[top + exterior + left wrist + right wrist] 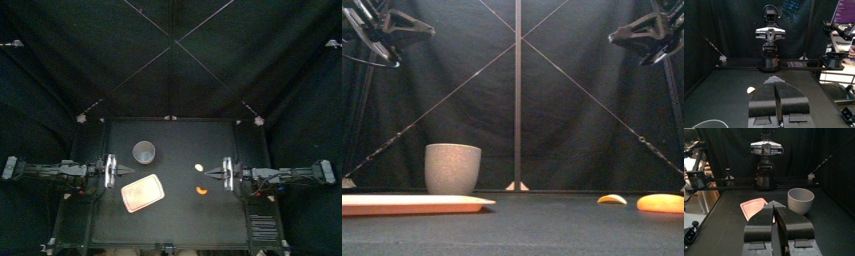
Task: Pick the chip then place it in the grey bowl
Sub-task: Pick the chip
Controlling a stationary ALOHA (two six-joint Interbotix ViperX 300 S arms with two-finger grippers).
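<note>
Two small orange toy pieces lie right of the table's middle: a pale rounded one (199, 167) (612, 199) and, nearer the front, a deeper orange one (201, 189) (660, 203). Which of them is the chip I cannot tell. The tall grey speckled cup (144, 151) (453, 168) (801, 200) stands upright at the back left. My left gripper (118, 172) (775, 81) hovers shut at the left side, holding nothing, with the pale piece (750, 90) ahead of it. At the right side my right gripper (222, 174) (773, 204) is shut and empty too, close to both pieces.
A flat pink tray (142, 192) (409, 204) (753, 208) lies in front of the cup, left of centre, with nothing on it. Both arms are raised above the table in the front view.
</note>
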